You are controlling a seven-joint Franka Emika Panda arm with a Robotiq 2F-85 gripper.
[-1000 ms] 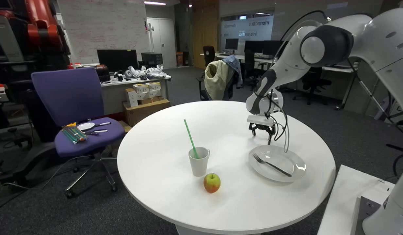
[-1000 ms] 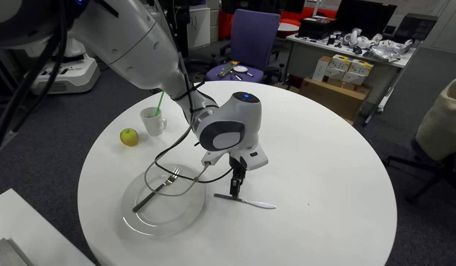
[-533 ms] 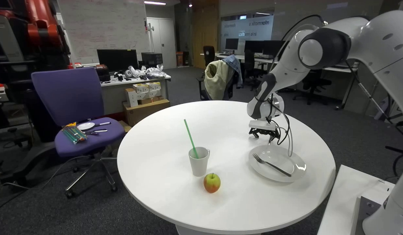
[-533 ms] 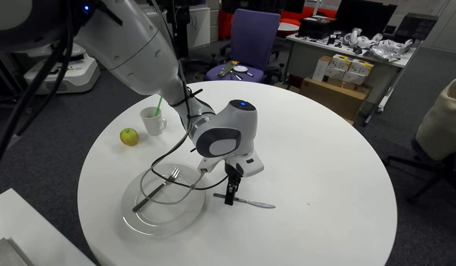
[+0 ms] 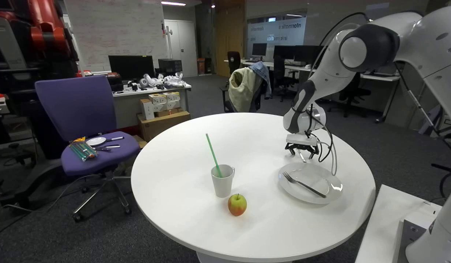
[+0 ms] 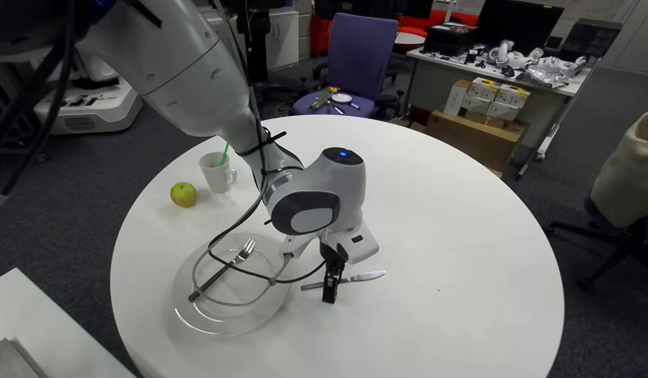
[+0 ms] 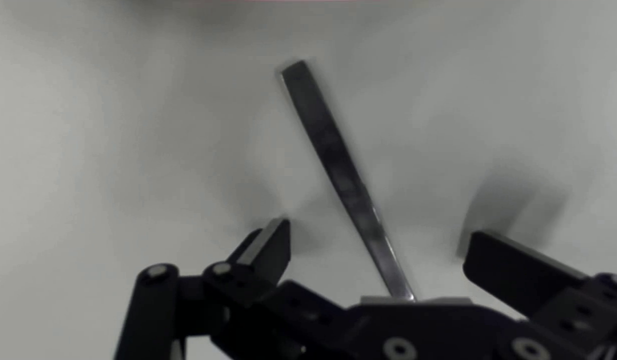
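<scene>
The knife (image 7: 333, 155) lies flat on the counter (image 5: 181, 208), which carries all its weight: the fingers (image 7: 518, 272) stand apart, one on each side of the handle, and neither touches it in the wrist view. It runs slantwise through the gap, so the fingers are not square to it; its blade is hidden there. In an exterior view the handle end points toward the plate (image 6: 240, 315), near but off it, with the blade pointing away. The fork (image 5: 309, 187) lies across the plate, probably propped by the rim, since both ends reach toward it. The straw (image 5: 212, 149) tilts because it stands taller than the cup (image 5: 222, 186) and leans on its edge. The apple (image 5: 237, 204) sits beside the cup, stem up, apparently steady.
</scene>
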